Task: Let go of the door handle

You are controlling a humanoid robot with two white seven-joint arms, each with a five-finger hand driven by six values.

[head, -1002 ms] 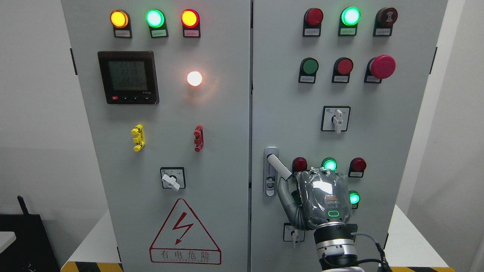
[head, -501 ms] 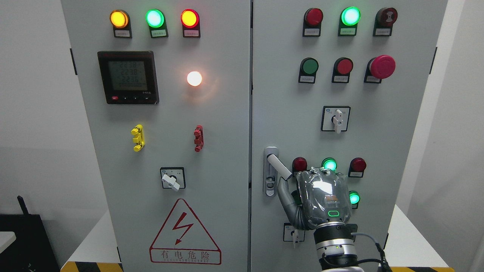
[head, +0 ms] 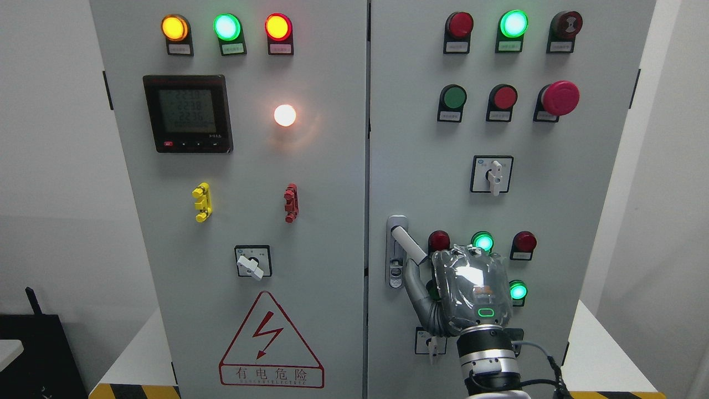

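The right hand (head: 471, 293) is clasping the free end of the door handle (head: 408, 242), a stiff, smooth lever slanting away up-left of its knuckles, likely slipping free easily.

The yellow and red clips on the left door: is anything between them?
No. In the head view, only bare grey door panel lies between the yellow clip and the red clip; the glowing white lamp sits higher up.

The right robot hand (head: 468, 293) hid its own fingers and the lower end of the handle (head: 407, 242). Its arm ran off the bottom edge. Labels (head: 180, 49) under the lamps were too small to read. The cabinet (head: 332, 166) was cropped top and bottom.
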